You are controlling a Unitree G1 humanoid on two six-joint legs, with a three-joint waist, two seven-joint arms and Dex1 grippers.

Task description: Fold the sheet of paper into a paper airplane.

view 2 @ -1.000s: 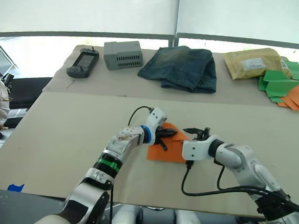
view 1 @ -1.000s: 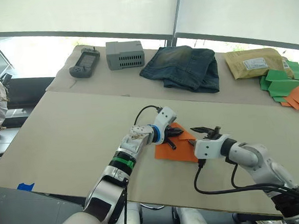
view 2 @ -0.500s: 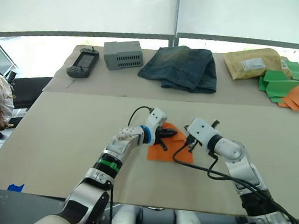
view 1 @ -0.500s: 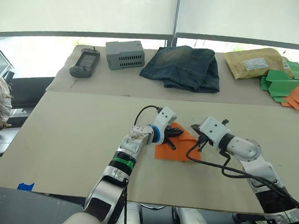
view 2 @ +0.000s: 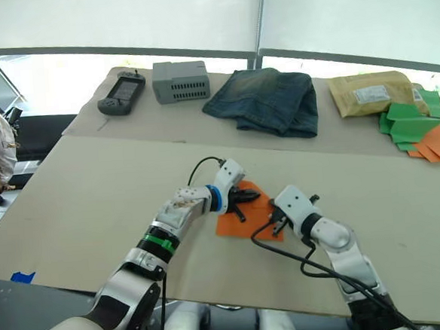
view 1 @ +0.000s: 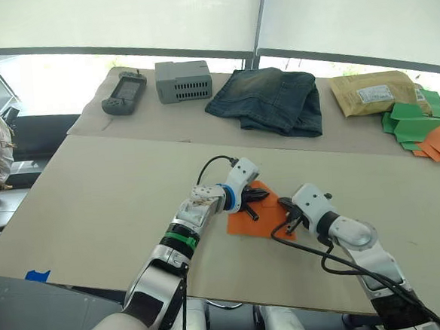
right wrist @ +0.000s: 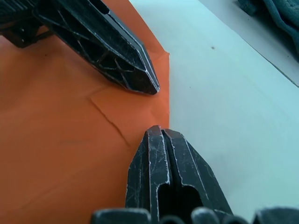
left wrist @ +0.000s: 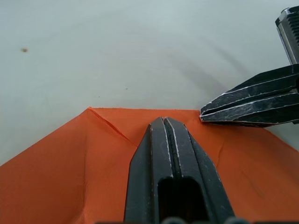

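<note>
Orange sheet of paper (view 1: 248, 220) — creased, flat, near middle of work surface

The two head views look forward and down from above the arms, taking in the whole table (view 1: 93, 189) at a distance; they share nearly the same scene, slightly offset sideways. Each wrist view sits very close, looking along its own closed fingers onto the sheet of paper (left wrist: 56, 158), and both share its creased corner area.
</note>
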